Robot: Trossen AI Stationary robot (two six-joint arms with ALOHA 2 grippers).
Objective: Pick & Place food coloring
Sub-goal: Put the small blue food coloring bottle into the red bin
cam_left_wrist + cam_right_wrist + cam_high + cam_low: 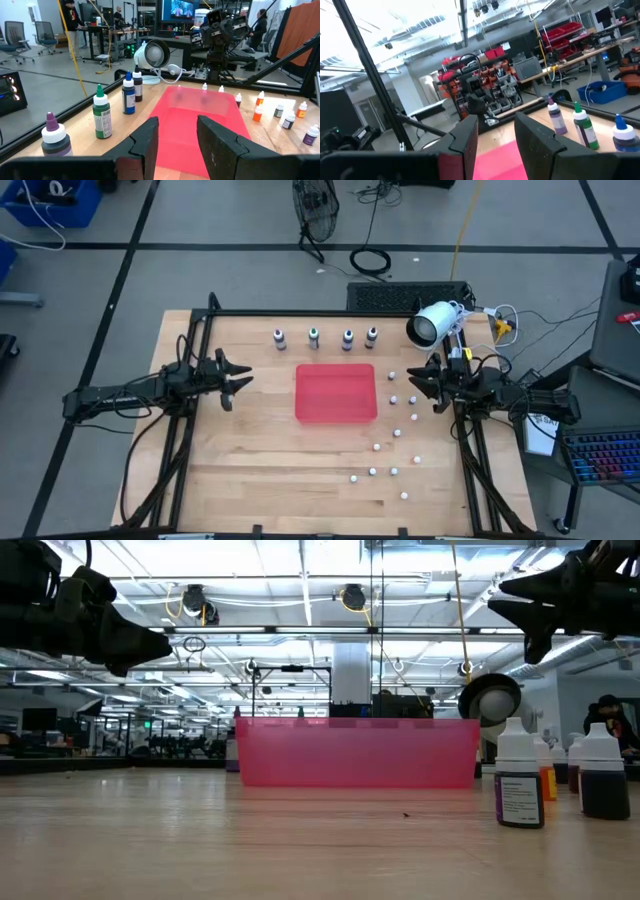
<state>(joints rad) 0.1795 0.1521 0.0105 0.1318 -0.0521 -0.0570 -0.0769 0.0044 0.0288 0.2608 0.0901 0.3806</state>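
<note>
Four small food coloring bottles [325, 336] stand upright in a row on their bases near the table's far edge. In the left wrist view their tops show purple [52, 137], green [101, 117], blue [128, 97] and dark [137, 85]. A shallow pink tray [335, 393] lies at mid-table, nearer than the row. My left gripper [238, 380] hovers left of the tray, pointing level at it. Its fingers stand a little apart with nothing between them [177, 135]. My right gripper [412, 380] hovers right of the tray, tipped slightly upward, and its fingers likewise stand a little apart around nothing [495, 135].
Several tiny white-capped bottles [395, 435] stand scattered on the table right of the tray and toward the near edge; two show close in the low view [520, 780]. A white round lamp head [430, 327] sits at the far right corner. Black frame rails [190, 430] run along both table sides.
</note>
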